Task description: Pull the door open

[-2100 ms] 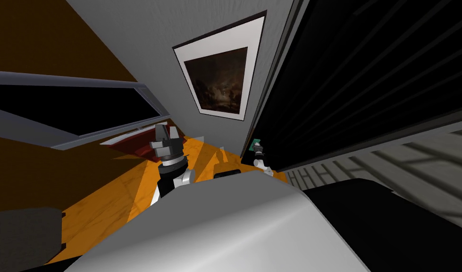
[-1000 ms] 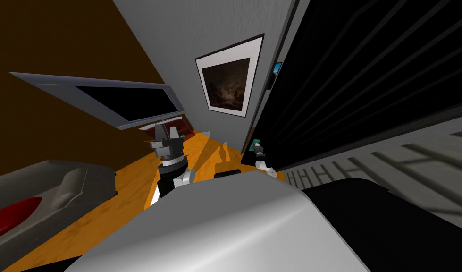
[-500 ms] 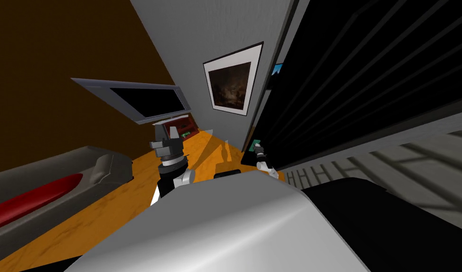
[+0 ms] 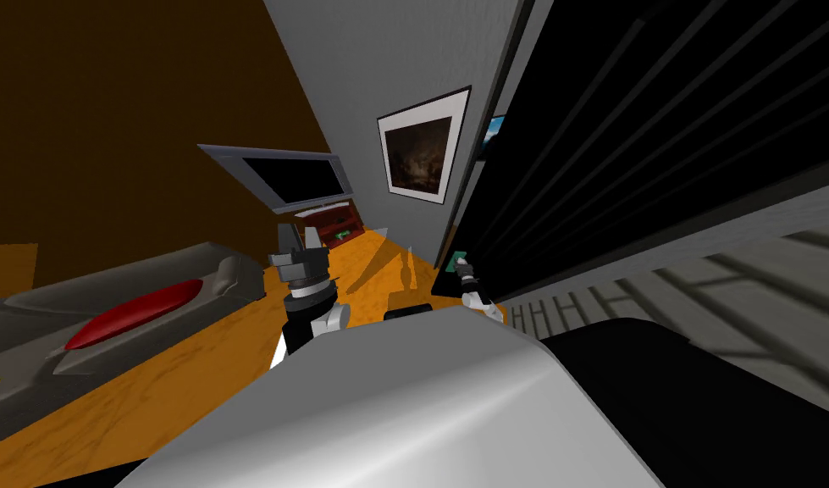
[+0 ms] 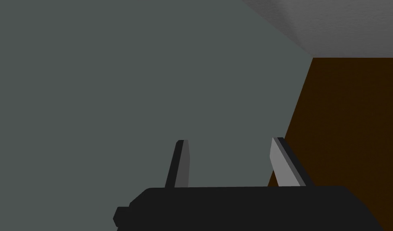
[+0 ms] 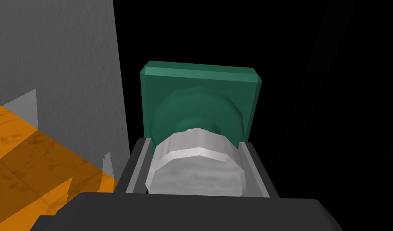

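The door (image 4: 624, 144) is a black slatted panel on the right of the head view, swung toward me. A green square plate (image 6: 199, 92) on it carries a grey round knob (image 6: 196, 162). My right gripper (image 6: 196, 160) is shut on that knob, one finger pressed to each side; the head view shows this gripper (image 4: 464, 273) small at the door's near edge. My left gripper (image 4: 301, 241) hangs over the orange floor left of the door, and its fingers (image 5: 182, 163) stand apart with nothing between them.
A grey wall (image 4: 387, 76) with a framed dark picture (image 4: 419, 152) runs beside the door edge. A dark screen (image 4: 290, 178) hangs on the brown wall, above a red shelf unit (image 4: 332, 224). A grey sofa with a red cushion (image 4: 141, 309) lies at left on the orange floor (image 4: 234, 347).
The whole head view has swung: picture, screen and sofa slid rightward and the sofa came into sight, so I have turned with the door. My right gripper stays on the knob.
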Robot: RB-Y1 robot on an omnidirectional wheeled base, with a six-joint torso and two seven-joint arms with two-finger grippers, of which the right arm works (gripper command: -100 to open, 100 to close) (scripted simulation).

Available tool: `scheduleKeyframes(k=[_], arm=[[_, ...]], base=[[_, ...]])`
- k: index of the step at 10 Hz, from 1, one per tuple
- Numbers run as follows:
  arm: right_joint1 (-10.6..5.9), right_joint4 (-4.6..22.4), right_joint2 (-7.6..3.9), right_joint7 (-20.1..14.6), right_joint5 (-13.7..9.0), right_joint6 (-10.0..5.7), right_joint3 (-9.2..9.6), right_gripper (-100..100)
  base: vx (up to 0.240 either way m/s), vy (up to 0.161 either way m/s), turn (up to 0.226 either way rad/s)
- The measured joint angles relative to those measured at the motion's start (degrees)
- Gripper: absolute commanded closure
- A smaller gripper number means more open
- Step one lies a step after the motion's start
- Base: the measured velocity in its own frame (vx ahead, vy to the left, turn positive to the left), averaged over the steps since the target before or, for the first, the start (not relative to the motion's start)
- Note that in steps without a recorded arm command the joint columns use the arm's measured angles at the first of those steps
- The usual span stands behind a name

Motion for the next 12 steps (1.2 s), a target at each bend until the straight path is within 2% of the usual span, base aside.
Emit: scheduleKeyframes(k=[2, 4, 12], arm=[[0.9, -0.39, -1.36, -1.22, 0.01, -0.64, 1.09, 100], [1.33, -0.17, -1.78, -1.67, 0.08, -0.75, 1.57, 100], [3.65, -1.22, -6.57, -6.01, 0.93, -4.0, 4.97, 100]], base=[[-0.163, -0.017, 0.064], [-0.159, -0.029, 0.113], [-0.205, -0.052, 0.122]])
